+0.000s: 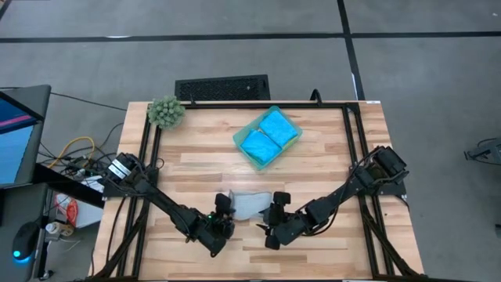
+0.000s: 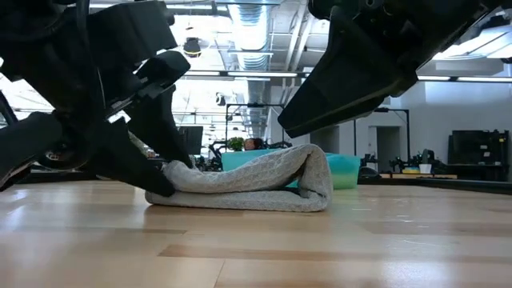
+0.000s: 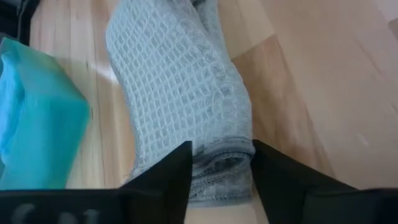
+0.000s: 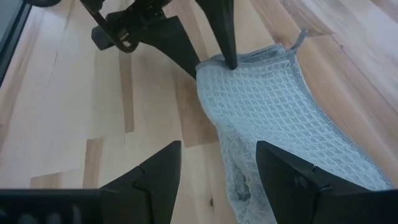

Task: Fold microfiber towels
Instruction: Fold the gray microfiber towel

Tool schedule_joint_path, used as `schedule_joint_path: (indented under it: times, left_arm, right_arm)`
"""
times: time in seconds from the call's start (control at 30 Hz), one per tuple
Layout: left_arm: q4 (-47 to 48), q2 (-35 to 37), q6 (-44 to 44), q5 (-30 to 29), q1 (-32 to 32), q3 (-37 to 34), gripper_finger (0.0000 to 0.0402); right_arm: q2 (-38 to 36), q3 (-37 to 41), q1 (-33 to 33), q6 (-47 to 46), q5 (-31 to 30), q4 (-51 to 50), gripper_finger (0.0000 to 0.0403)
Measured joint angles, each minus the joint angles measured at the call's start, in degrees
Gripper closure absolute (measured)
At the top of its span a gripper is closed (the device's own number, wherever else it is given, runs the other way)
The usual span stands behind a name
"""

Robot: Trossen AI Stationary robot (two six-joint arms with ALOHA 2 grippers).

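Observation:
The light grey towel (image 1: 252, 204) lies folded on the table near the front middle. Its upper layer arches loosely over the lower one (image 2: 248, 188). My left gripper (image 1: 223, 210) is at the towel's left end and closing on it. My right gripper (image 1: 272, 222) is open at the towel's right end, above it in the low view (image 2: 344, 88). One finger is over the towel and the other over bare wood, neither touching the towel. Two sky-blue towels (image 1: 268, 135) lie folded in the teal tray (image 1: 239, 142). The yellow towel shows only a little at the tray's right edge. My left gripper has the grey towel's left end (image 3: 221, 177) between its two fingers, with several layers bunched there. The fingers come slanting down from the table's near left side. The towel rests on the table, and its upper layer lies slack and arched (image 2: 264, 164).
The teal tray stands at the far middle and shows beside the towel in the left wrist view (image 3: 37, 118). A fuzzy green plant ball (image 1: 166, 112) sits at the far left corner. Bare wood lies to the left and right of the towel.

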State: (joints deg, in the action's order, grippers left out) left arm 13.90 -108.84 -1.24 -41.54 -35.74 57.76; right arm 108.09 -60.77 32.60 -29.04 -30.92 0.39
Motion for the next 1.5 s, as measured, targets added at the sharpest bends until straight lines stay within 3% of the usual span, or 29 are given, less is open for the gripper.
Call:
schedule_joint_path:
  times: [0.2,0.4,0.67,0.97,1.23,1.5]
  left_arm:
    - [2.0,0.0,0.2,-1.3,0.0,1.7,0.0326]
    - [10.5,0.0,0.7,-4.4,-0.4,5.8,0.0393]
    - [15.9,0.0,-1.9,-5.7,-0.4,5.9,0.0387]
    - [15.1,0.0,-3.5,-2.5,0.0,5.9,0.0383]
    - [14.7,0.0,-5.6,-2.4,0.8,5.9,0.0379]
    - [14.4,0.0,-7.0,-1.9,1.5,5.9,0.0377]
  right_arm:
    - [0.0,0.0,0.0,-1.0,0.0,0.0,0.0173]
    - [0.0,0.0,0.0,-1.0,0.0,0.0,0.0173]
    - [0.0,0.0,0.0,-1.0,0.0,0.0,0.0173]
    - [0.0,0.0,-0.2,-3.6,-0.1,0.0,0.0173]
    - [0.0,0.0,-3.8,-14.9,-8.6,-6.3,0.0173]
    - [2.6,-0.1,-4.9,-18.0,2.3,-8.1,0.0173]
